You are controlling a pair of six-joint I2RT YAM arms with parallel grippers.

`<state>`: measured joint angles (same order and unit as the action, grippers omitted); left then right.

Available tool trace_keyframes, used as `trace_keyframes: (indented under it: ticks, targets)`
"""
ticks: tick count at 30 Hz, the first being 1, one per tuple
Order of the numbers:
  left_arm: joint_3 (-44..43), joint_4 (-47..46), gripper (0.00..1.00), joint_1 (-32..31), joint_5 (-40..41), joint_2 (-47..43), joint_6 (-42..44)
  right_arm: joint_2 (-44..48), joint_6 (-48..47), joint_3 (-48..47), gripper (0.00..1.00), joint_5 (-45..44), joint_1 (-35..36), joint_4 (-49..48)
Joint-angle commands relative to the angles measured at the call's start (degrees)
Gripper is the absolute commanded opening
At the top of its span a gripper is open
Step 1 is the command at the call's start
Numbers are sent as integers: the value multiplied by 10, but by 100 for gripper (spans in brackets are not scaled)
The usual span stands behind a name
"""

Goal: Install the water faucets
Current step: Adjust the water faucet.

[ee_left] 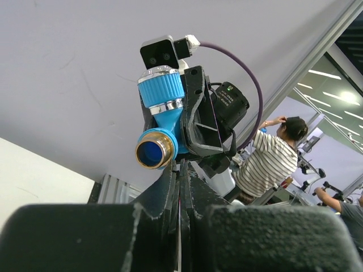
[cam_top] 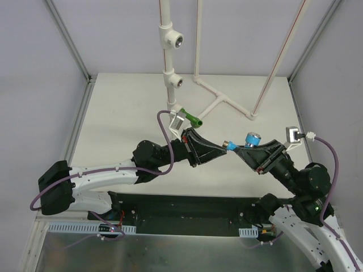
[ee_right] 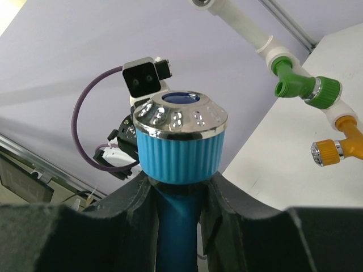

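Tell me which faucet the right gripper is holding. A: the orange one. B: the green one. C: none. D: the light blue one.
D: the right gripper has its jaws closed on the light blue faucet, while the green faucet and orange faucet are over at the white pipe.

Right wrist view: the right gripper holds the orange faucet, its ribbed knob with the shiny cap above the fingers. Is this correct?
Only the colour is wrong. The right gripper holds the blue faucet, its ribbed knob with the shiny cap above the fingers. The right wrist view shows it; the orange faucet is in the background, beside the green faucet.
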<state>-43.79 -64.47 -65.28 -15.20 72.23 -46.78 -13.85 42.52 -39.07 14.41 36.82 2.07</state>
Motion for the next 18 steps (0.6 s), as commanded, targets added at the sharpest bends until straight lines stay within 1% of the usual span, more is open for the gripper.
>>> trace_keyframes:
  ticks: [1, 5, 10, 11, 14, 15, 16, 18]
  targets:
    - [-24, 3, 0, 0, 4, -24, 28, -3, 6, -18, 0, 83, 3, 1]
    - [-25, 7, 0, 1, 5, -26, 30, -7, 10, -16, 0, 97, 3, 0]
    - [-28, 7, 0, 2, 2, -22, 28, -4, 6, -16, 0, 87, 3, 0]
    - [-28, 5, 5, 2, 1, -22, 28, -2, 5, -17, 0, 84, 3, 1]
    - [-26, 5, 29, 2, -4, -22, 26, 7, -2, -17, 0, 55, 3, 9]
    - [-25, 5, 34, 2, -3, -24, 26, 11, -4, -17, 0, 45, 2, 13]
    - [-23, 5, 38, 2, -4, -24, 26, 15, -7, -18, 0, 31, 3, 16]
    - [-18, 5, 40, 1, -1, -30, 28, 25, -8, -17, 0, -2, 3, 23]
